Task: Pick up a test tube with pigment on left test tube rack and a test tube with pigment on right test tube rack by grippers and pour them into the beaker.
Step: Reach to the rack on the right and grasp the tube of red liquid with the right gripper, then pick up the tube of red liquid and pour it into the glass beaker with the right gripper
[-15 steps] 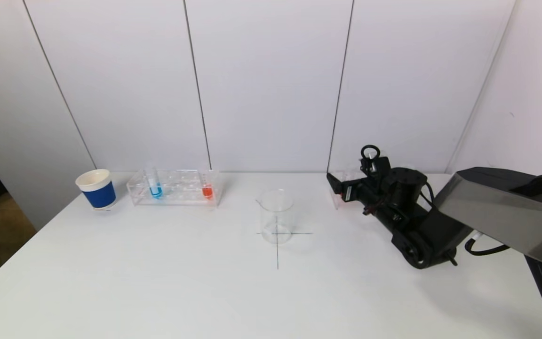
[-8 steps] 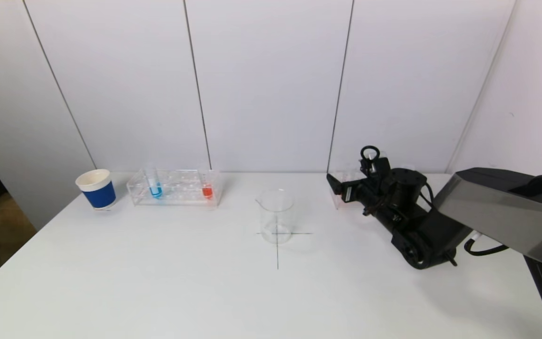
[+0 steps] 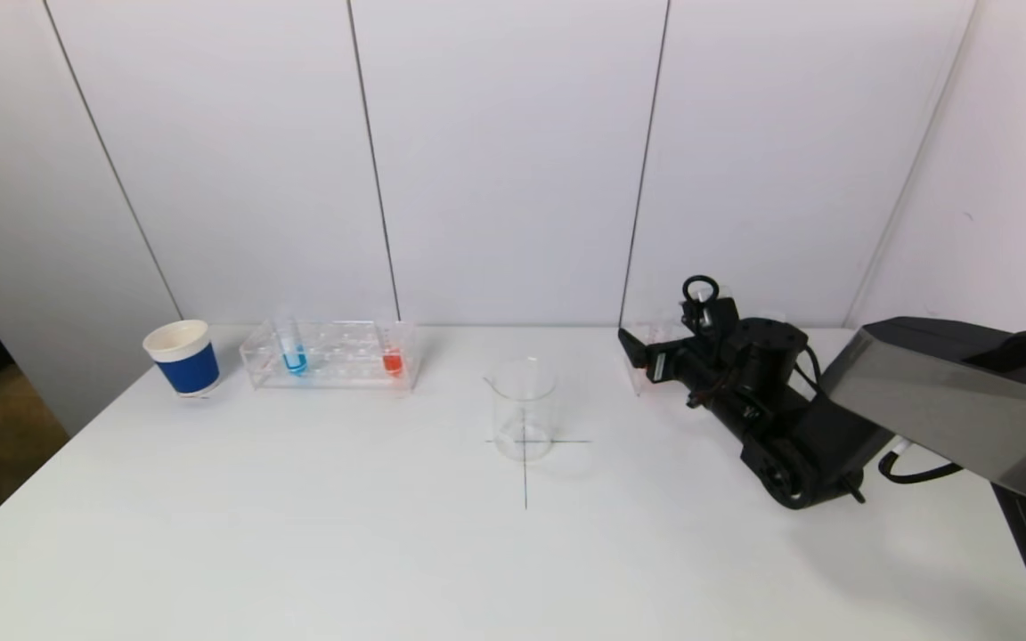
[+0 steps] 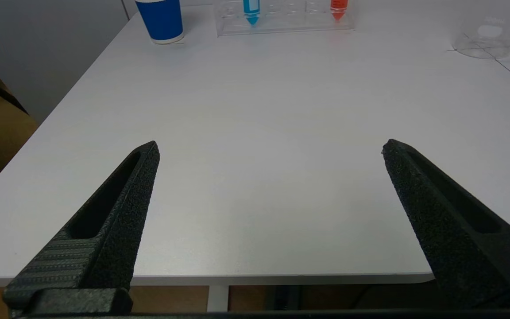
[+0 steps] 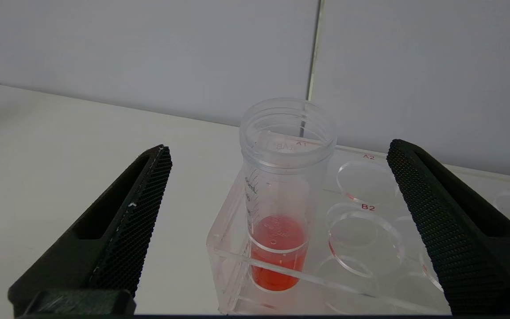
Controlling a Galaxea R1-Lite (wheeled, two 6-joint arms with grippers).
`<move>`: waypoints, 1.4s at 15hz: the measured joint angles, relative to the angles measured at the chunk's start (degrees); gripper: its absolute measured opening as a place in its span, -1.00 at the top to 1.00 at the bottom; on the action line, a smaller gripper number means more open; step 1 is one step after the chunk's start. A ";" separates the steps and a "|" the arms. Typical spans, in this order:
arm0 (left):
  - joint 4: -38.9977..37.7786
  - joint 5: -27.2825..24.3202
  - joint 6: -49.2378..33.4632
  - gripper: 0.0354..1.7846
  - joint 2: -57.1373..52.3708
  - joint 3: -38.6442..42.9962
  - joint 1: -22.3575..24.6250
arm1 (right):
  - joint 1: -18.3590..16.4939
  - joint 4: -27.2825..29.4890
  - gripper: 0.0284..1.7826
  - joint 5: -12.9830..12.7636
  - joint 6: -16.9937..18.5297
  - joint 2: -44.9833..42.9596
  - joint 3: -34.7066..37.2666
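The right gripper (image 5: 277,153), black with cross-hatched textured fingers (image 5: 131,212), stands with its jaws wide apart on either side of a clear plastic test tube (image 5: 283,186) without touching it. The tube is cylindrical with a threaded open mouth and printed graduations, its long axis upright and mouth up, and red pigment (image 5: 278,248) fills its lower part. It sits in an end hole of the right test tube rack (image 5: 370,248), a transparent acrylic block with round holes lettered in red, including A2 and B2. In the head view this rack (image 3: 647,356) lies at the back of the table, largely hidden by the right arm (image 3: 771,418), a black jointed body with a grey housing. The left gripper (image 4: 268,148) has its 2 tapered, rough-grained fingers (image 4: 117,208) spread apart with nothing between them, well above the near edge of the table. The left test tube rack (image 3: 330,356), also clear, holds 2 upright tubes, 1 with blue pigment (image 3: 293,356) and 1 with red pigment (image 3: 392,358), at opposite ends. A clear glass beaker (image 3: 524,408) with a pouring lip stands between the racks on a thin drawn cross (image 3: 526,472). A blue cup (image 3: 182,356) with a white rim sits just left of the left rack. The table (image 3: 299,534) is smooth matt white; pale wall panels (image 3: 513,160) with dark seams rise behind it.
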 joint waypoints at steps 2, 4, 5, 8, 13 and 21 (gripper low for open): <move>0.00 -0.04 -0.02 -0.98 0.00 0.00 -0.02 | 0.00 -0.02 -0.97 -0.02 0.00 0.00 0.00; 0.00 0.00 0.00 -0.98 0.00 0.00 -0.02 | 0.00 -0.02 -0.85 -0.02 0.06 0.00 0.00; 0.00 -0.04 0.00 -0.98 0.00 0.00 0.00 | 0.00 -0.05 -0.74 -0.05 0.09 0.00 0.01; 0.00 -0.04 0.00 -0.98 0.00 0.00 0.00 | 0.00 -0.07 -0.25 -0.02 0.11 -0.02 0.01; -0.02 -0.04 -0.02 -0.98 0.00 0.02 0.00 | 0.00 -0.16 0.49 -0.02 0.11 -0.06 0.04; 0.00 -0.02 -0.02 -0.98 0.00 0.02 0.00 | 0.00 -0.13 0.48 -0.11 0.09 -0.26 0.01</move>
